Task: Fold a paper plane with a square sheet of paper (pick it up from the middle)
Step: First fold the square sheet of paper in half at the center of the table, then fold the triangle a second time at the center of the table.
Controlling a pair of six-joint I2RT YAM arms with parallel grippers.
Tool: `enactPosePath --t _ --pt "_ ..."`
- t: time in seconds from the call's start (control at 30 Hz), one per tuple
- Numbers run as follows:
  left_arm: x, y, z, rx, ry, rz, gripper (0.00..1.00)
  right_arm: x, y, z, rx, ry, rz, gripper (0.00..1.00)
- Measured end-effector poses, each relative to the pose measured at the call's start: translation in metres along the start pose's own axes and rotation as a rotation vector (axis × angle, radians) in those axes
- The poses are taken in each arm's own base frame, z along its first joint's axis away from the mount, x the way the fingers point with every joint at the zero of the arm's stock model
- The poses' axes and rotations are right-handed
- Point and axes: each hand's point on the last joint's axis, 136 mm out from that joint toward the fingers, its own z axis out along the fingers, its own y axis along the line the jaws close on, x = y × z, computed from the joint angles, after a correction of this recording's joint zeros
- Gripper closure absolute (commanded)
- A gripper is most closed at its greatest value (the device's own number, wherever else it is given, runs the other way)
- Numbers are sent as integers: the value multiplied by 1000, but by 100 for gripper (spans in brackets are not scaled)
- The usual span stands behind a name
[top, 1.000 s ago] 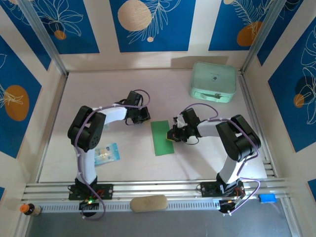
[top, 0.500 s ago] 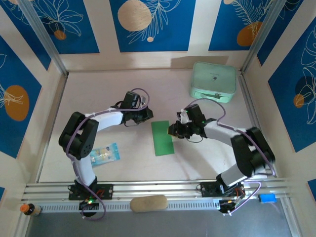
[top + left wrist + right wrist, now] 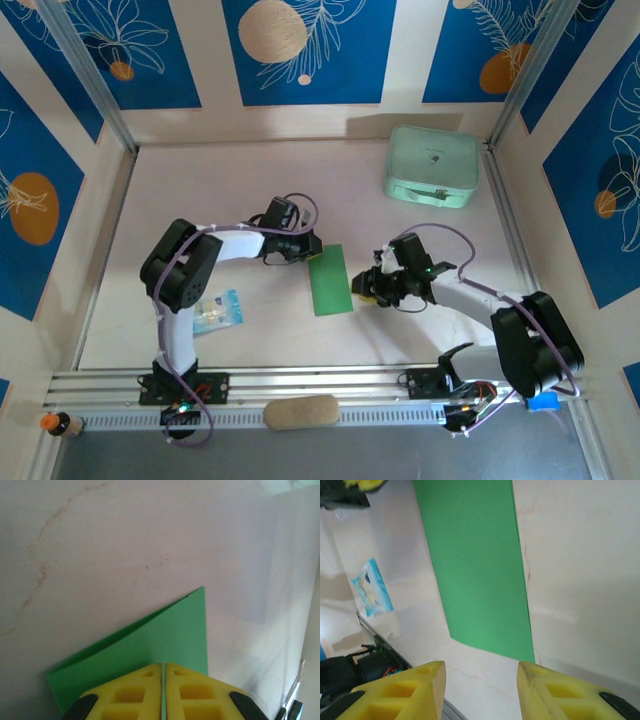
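Observation:
The square sheet of paper (image 3: 330,280) is bright green and lies folded in half as a long rectangle in the middle of the table. No paper plane is in view. My left gripper (image 3: 303,248) is shut and sits over the sheet's far left corner. In the left wrist view the paper (image 3: 150,645) runs forward from under the closed left gripper (image 3: 163,666), one layer lifted slightly at the left. My right gripper (image 3: 362,286) stands open just right of the sheet's near right edge. In the right wrist view the paper (image 3: 475,565) lies ahead of the right gripper (image 3: 480,672), with bare table between the fingers.
A pale mint case (image 3: 432,165) stands at the back right. A small clear packet with blue print (image 3: 215,312) lies left of the paper, near the left arm. A tan oblong pad (image 3: 300,411) rests on the front rail.
My right gripper has opened, let go of the paper's right edge and drawn back toward the near right. My left gripper has moved right to the sheet's far left corner.

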Motion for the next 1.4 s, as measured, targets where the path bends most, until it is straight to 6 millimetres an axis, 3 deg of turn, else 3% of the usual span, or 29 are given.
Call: enactPosePath --t 0.33,0.67,0.9,1.4 --pt "0 9 2 15 -14 -8 92 24 -7 17 41 103 55 57" --pt "0 8 2 28 -22 -10 92 27 -16 24 67 126 104 56" --pt "0 8 2 32 -22 -10 92 17 -7 28 26 99 103 61" --pt "1 7 2 46 -19 -16 91 -16 6 39 -92 93 113 60"
